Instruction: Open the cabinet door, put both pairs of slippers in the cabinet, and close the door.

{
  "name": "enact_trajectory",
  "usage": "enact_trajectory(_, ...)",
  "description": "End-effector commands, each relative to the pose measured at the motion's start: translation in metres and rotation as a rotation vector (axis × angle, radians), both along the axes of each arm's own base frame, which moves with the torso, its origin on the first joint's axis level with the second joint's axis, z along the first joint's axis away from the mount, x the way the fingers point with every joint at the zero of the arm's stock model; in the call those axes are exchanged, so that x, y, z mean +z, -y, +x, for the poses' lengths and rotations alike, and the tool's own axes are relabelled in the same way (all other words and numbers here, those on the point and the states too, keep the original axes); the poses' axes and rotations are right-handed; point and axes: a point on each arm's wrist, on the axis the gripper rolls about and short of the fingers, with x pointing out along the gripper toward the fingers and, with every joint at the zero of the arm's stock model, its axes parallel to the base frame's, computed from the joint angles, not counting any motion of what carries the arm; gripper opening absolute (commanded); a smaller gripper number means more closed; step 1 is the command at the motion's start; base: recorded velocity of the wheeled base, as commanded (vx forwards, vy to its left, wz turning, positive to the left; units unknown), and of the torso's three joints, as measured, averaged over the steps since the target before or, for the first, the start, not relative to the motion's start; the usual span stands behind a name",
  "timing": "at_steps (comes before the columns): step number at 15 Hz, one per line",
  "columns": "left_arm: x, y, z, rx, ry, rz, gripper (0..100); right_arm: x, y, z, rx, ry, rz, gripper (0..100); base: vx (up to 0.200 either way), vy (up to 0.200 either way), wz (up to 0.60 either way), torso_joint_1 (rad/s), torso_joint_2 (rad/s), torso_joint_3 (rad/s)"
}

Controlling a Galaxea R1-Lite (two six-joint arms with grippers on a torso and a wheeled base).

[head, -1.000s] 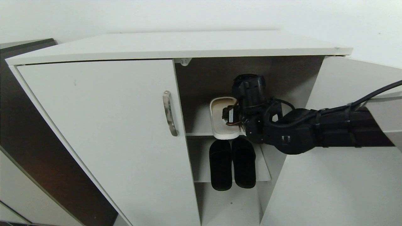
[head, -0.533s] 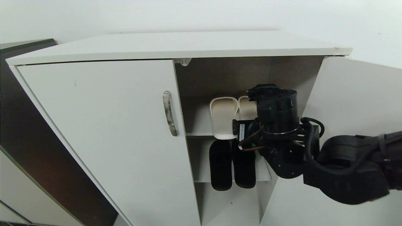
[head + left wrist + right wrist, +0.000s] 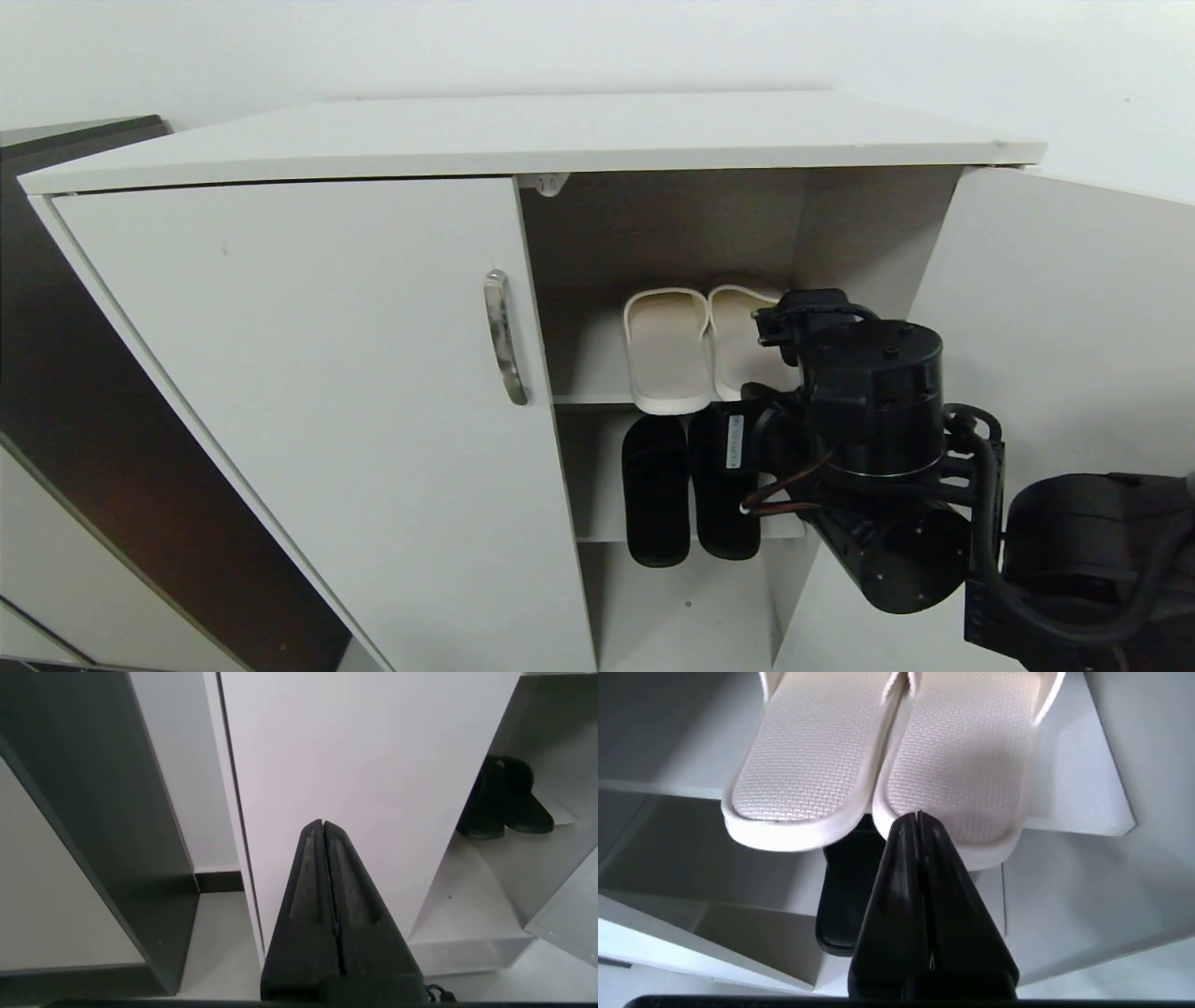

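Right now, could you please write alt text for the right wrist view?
The shut right gripper points at a pair of white slippers lying side by side on a cabinet shelf; a black slipper shows beneath them.

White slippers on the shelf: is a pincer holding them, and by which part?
Nothing is held. The right pincer is shut and empty in front of the white slippers; the left pincer is shut and empty too.
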Motion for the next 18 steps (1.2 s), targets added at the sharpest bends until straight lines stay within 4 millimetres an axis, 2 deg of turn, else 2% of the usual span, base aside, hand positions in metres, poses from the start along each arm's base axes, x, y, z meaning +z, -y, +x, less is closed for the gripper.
enact_trajectory(1, 0.0, 0.0, 0.0, 0.0, 0.0, 0.0, 0, -0.0053, -0.0011, 0.0007, -0.002, -0.01, -0.012, 0, 0.0, 0.0, 0.0, 0.0, 0.0, 0.0)
enact_trajectory(3, 0.0, 0.0, 0.0, 0.0, 0.0, 0.0, 0, -0.0075, -0.0012, 0.0007, -0.002, -0.015, -0.018, 0, 0.0, 0.0, 0.0, 0.0, 0.0, 0.0)
enact_trajectory(18, 0.0, 0.0, 0.0, 0.0, 0.0, -0.002, 0, -0.015, -0.0007, 0.0003, 0.0, -0.03, -0.037, 0, -0.2, 0.0, 0.0, 0.0, 0.0, 0.004)
